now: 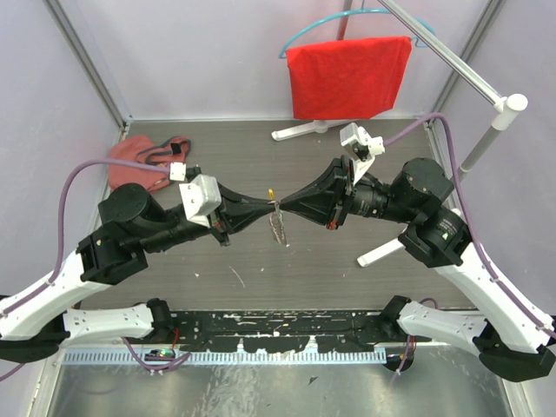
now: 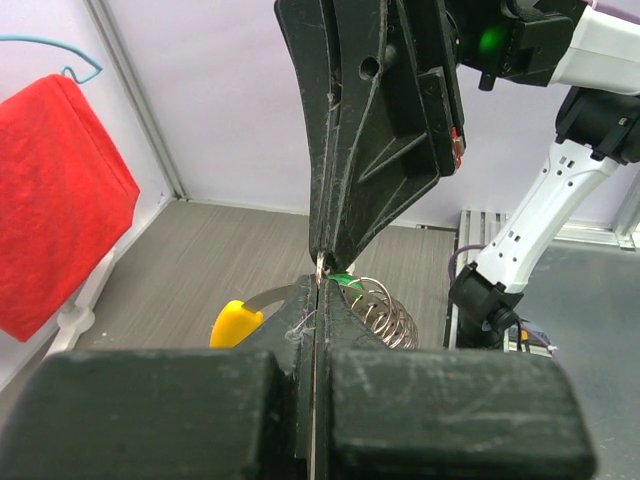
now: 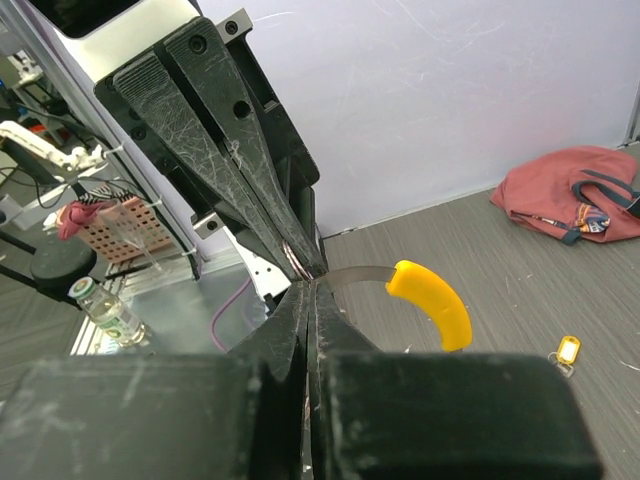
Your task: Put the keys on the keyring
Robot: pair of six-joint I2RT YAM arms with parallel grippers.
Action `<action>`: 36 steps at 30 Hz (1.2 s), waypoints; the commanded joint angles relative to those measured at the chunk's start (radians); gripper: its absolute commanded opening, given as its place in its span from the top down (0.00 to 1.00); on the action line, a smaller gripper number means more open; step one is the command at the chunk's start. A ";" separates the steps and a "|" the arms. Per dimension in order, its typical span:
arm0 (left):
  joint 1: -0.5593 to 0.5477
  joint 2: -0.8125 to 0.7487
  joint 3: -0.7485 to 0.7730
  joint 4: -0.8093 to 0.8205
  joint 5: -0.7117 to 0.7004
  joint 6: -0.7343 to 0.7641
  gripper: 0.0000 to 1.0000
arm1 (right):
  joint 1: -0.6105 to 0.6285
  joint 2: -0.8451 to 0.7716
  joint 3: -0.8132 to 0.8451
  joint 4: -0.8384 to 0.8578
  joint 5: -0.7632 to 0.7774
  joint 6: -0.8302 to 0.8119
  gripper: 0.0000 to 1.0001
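The left hand (image 1: 263, 206) and right hand (image 1: 285, 206) meet tip to tip above the surface (image 1: 347, 278), both closed tight on the keyring (image 1: 279, 224), which hangs between them. Its yellow segment (image 3: 430, 300) curves out sideways. The green key (image 2: 345, 279) shows by the coils; the gold key (image 3: 567, 350) lies on the surface.

White links (image 1: 486, 285), black joints (image 1: 130, 208), lilac cables (image 1: 61, 221); left claw (image 1: 268, 206), right claw (image 1: 283, 206): scratched black wedges.
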State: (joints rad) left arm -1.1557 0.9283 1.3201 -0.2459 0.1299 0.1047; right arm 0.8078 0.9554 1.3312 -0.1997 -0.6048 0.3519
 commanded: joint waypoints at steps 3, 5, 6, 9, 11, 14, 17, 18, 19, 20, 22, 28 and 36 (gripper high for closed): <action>-0.002 -0.004 0.032 0.004 0.030 0.022 1.00 | -0.001 -0.005 0.090 -0.010 -0.002 -0.032 0.99; -0.002 -0.003 0.035 -0.010 0.038 0.025 1.00 | 0.000 0.001 0.105 -0.028 -0.005 -0.039 0.99; -0.002 -0.002 0.036 -0.014 0.041 0.027 1.00 | -0.001 0.004 0.110 -0.037 -0.006 -0.044 0.99; -0.003 -0.005 0.035 -0.015 0.046 0.027 1.00 | -0.001 0.012 0.133 -0.083 -0.003 -0.067 0.99; -0.003 -0.007 0.035 -0.010 0.046 0.027 1.00 | 0.000 0.015 0.136 -0.100 -0.001 -0.076 0.99; -0.003 -0.009 0.029 0.013 0.045 0.026 1.00 | -0.001 0.016 0.120 -0.102 0.001 -0.076 0.99; -0.002 -0.014 0.015 0.046 0.043 0.023 1.00 | 0.000 0.017 0.108 -0.101 0.003 -0.071 0.99; -0.003 -0.016 0.011 0.058 0.045 0.022 1.00 | -0.001 0.016 0.101 -0.094 0.003 -0.067 0.99; -0.003 -0.018 0.005 0.072 0.045 0.020 1.00 | -0.001 0.015 0.095 -0.085 0.001 -0.061 0.99; -0.002 -0.018 0.001 0.088 0.045 0.019 1.00 | -0.001 0.014 0.087 -0.078 0.000 -0.057 0.99; -0.002 -0.020 -0.009 0.116 0.050 0.015 1.00 | -0.001 0.009 0.077 -0.062 0.003 -0.047 0.99; -0.003 -0.022 -0.022 0.185 0.075 0.005 1.00 | -0.001 0.006 0.055 -0.033 0.010 -0.032 0.99; -0.002 -0.024 -0.032 0.242 0.086 -0.008 1.00 | -0.001 0.004 0.039 0.002 0.011 -0.006 0.94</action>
State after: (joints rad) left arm -1.1549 0.9245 1.2903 -0.1402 0.1875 0.1139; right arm 0.8085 0.9600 1.3811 -0.2390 -0.6064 0.3244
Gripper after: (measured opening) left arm 0.008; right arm 0.055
